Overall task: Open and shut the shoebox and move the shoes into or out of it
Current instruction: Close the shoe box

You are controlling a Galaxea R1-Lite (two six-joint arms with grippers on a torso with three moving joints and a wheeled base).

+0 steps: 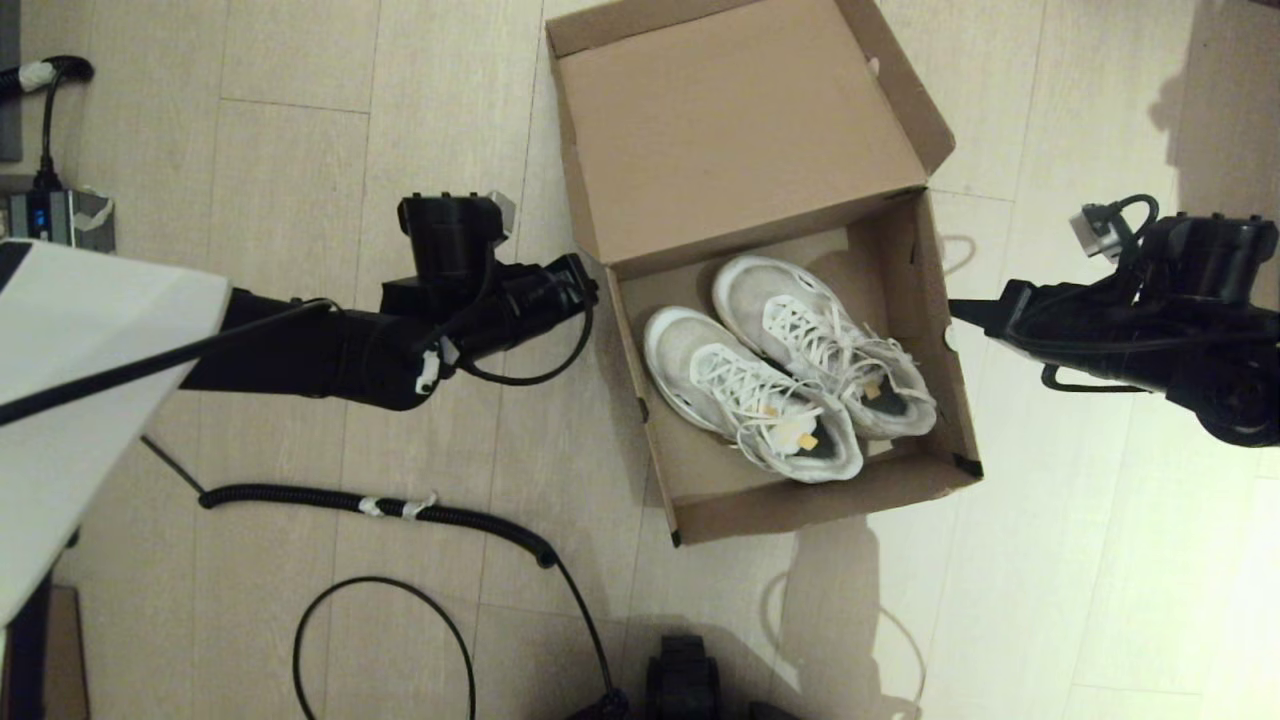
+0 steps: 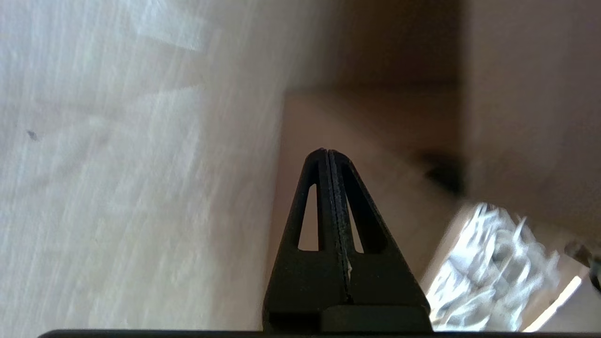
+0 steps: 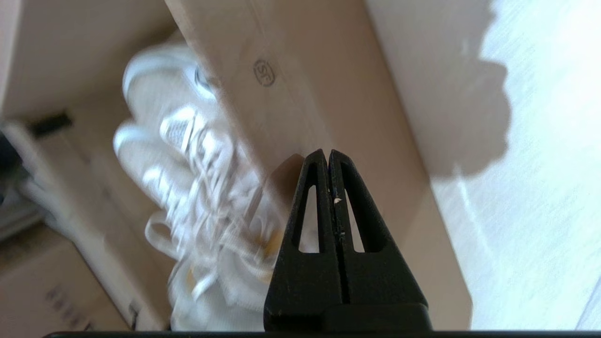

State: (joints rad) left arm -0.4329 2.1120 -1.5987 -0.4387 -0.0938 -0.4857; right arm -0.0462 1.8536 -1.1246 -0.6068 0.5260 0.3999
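Note:
The brown cardboard shoebox stands open on the floor, its hinged lid leaning back on the far side. Both white sneakers lie side by side inside it, toes towards the lid. My left gripper is shut and empty, just outside the box's left wall near the lid hinge. My right gripper is shut and empty, close to the outside of the right wall. In the left wrist view the left gripper points at the box wall. In the right wrist view the right gripper is beside the wall, with the sneakers beyond.
The floor is pale wood planks. A coiled black cable and a thin looped cable lie on the near left. My white body panel fills the left edge, with a small device behind it. Bare floor lies right of the box.

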